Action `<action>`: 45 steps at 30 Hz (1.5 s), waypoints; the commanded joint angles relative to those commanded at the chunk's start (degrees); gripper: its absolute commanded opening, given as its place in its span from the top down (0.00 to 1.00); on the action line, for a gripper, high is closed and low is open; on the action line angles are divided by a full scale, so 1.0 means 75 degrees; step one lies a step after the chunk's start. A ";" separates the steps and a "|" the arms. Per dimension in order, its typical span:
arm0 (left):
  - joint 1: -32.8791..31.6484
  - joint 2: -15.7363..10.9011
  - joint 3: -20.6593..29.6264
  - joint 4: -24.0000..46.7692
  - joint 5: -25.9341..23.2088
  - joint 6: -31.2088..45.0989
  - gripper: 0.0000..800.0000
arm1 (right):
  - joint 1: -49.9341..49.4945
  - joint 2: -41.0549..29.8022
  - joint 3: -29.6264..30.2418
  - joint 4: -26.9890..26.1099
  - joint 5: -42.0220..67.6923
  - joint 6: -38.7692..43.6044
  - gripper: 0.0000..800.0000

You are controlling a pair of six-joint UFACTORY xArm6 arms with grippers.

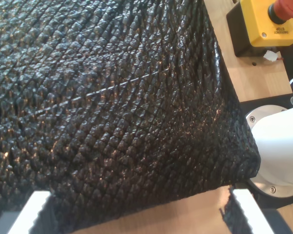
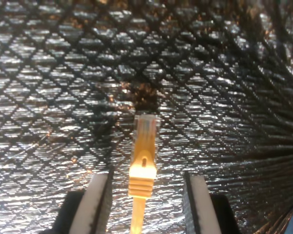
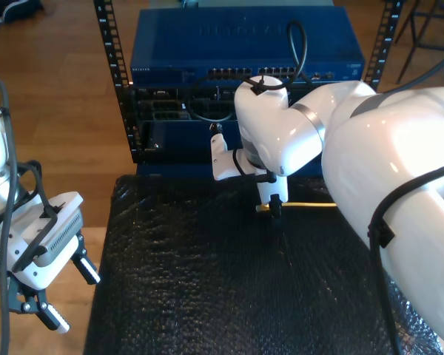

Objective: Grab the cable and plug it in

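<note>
Second wrist view, cable (image 2: 142,161) between pincer (image 2: 146,204) fingers

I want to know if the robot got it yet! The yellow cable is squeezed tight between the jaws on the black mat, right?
Not quite. In the second wrist view the yellow cable lies on the black mat between the jaws of my second gripper, but they stand open, clear of it.

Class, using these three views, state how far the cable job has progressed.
Done: my second gripper is lowered onto the mat, jaws open either side of the cable plug. In hand: closing on it. Left: lifting and plugging into the blue switch. My first gripper hangs open off the mat's edge.
</note>
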 joint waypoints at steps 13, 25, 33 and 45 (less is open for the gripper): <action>-0.0012 0.0000 0.0000 0.0000 0.0000 0.0000 0.00 | 0.0059 -0.0012 0.0012 -0.0246 0.0000 0.0023 0.57; 0.0000 0.0000 0.0000 0.0000 0.0012 0.0000 0.00 | 0.0129 0.0000 0.0082 -0.0434 0.0000 0.0094 0.60; -0.0012 0.0000 0.0000 0.0000 0.0012 0.0000 0.00 | 0.0141 -0.0012 0.0082 -0.0457 0.0000 0.0199 0.68; 0.0000 0.0000 0.0000 0.0000 0.0012 0.0000 0.00 | 0.0246 -0.0012 0.0141 -0.0586 0.0000 0.0223 0.82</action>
